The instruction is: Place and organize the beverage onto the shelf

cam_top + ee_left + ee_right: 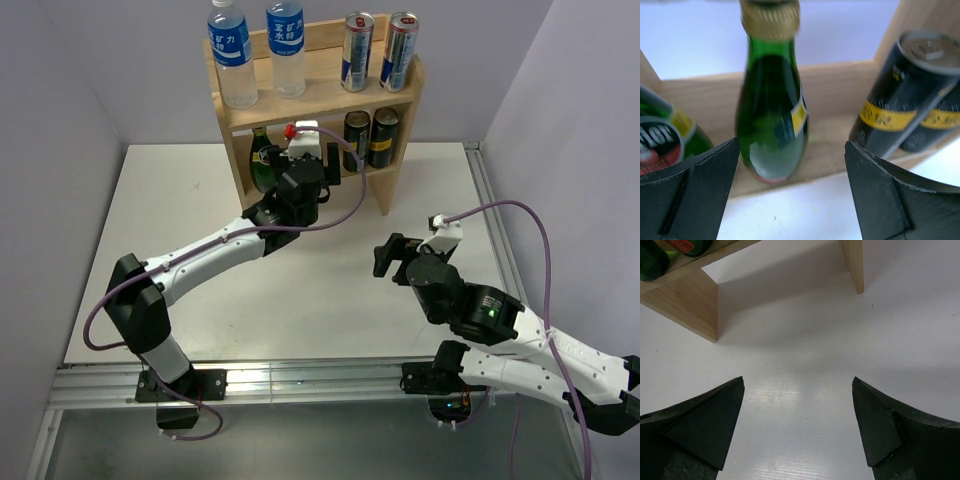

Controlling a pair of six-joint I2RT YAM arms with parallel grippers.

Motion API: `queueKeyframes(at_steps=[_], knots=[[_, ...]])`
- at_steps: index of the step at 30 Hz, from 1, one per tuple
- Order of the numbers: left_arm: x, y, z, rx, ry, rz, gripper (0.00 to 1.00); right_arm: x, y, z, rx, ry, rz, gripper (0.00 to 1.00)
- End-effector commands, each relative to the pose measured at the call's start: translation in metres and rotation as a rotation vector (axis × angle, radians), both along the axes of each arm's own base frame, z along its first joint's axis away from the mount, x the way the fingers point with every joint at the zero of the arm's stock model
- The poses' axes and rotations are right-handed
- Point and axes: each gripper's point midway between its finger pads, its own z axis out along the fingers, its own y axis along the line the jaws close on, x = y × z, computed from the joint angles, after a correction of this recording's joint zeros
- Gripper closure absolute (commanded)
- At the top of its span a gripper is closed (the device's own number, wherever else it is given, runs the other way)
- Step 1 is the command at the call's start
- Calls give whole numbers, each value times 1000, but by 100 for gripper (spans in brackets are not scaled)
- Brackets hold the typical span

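Observation:
The light-wood shelf (pixel 386 190) stands at the back of the table. Its top board holds two water bottles (pixel 232 60) and two tall silver-blue cans (pixel 357 52). The lower board holds a green glass bottle (pixel 262 157) at the left and two black cans (pixel 370 137) at the right. My left gripper (pixel 303 150) is open at the lower tier. In the left wrist view a second green bottle (pixel 771 100) with a gold cap stands on the board just beyond the open gripper (pixel 790 150), untouched. My right gripper (pixel 386 255) is open and empty over the table.
In the left wrist view the first green bottle (pixel 660 142) is close on the left and the black cans (pixel 900 100) close on the right. The right wrist view shows the shelf's side panels (pixel 690 300) ahead of the open right gripper (pixel 797 382) over white tabletop (pixel 800 340).

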Motion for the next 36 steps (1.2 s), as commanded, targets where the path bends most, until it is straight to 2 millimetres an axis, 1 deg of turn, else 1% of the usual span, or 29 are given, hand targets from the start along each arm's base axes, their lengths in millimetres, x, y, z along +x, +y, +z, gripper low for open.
queueKeyframes(at_steps=[1,3,4,5,6,7,8,9,10,11,12,13,14,15,16,17,18,19,20,21,22,23,24,27,28,30,31,32,36], knots=[[-22,4,16,-67,-8,-1,8,1,-4,4,15,-21,-21,4],[-32,4,4,-67,24,-6,9,0,-5,6,19,-23,-20,4],[-40,2,6,-78,27,-19,9,0,-5,7,19,-25,-19,4],[-48,2,-2,-74,55,-22,10,0,-6,10,24,-30,-20,4],[-56,1,-10,-54,83,-37,11,-1,-7,17,27,-36,-18,5],[-69,-3,-8,-58,97,-68,11,-2,-8,23,30,-41,-13,5],[-77,-5,-10,-73,117,-84,10,-3,-10,30,36,-50,-11,5],[-88,-4,-20,-34,159,-103,10,-4,-13,45,42,-68,-5,5],[-105,-8,-15,-41,167,-142,10,-5,-15,55,49,-81,-1,5],[-115,-10,-14,-47,184,-166,11,-6,-14,65,59,-90,17,5],[-130,-10,-21,-7,231,-208,11,-9,-17,86,92,-116,30,5],[-147,-12,-14,-16,239,-245,11,-11,-17,98,84,-134,55,5],[-159,-6,-15,-4,275,-252,11,-15,-14,107,83,-137,97,5],[-169,-3,-10,-12,282,-266,11,-19,-20,134,110,-171,109,5],[-188,-3,1,-69,294,-300,11,-19,-19,143,106,-167,115,4],[-198,0,17,-111,301,-325,12,-21,-21,153,105,-169,119,4],[-206,3,25,-130,314,-341,16,-28,-33,176,122,-181,115,1],[-219,16,32,-148,329,-345,18,-28,-32,182,110,-173,119,0],[-226,22,49,-188,316,-360,17,-30,-36,191,108,-177,120,0],[-240,29,62,-224,307,-395,10,-37,-50,211,128,-193,114,0],[-247,35,69,-253,312,-403,1,-37,-52,216,121,-192,111,0],[-251,40,80,-279,305,-423,1,-39,-56,223,125,-198,110,0],[-254,49,89,-312,293,-427,1,-45,-66,235,138,-218,113,0],[-254,68,95,-337,287,-394,1,-50,-75,246,147,-250,121,0],[-253,71,96,-327,279,-386,1,-53,-79,247,158,-264,122,0],[-250,79,102,-326,254,-365,1,-52,-80,245,161,-278,124,0],[-249,81,106,-305,237,-368,1,-55,-85,246,178,-288,122,0],[-248,82,113,-314,217,-365,1,-56,-85,246,185,-290,121,0],[-244,84,123,-301,183,-359,1,-58,-90,242,198,-280,112,0]])
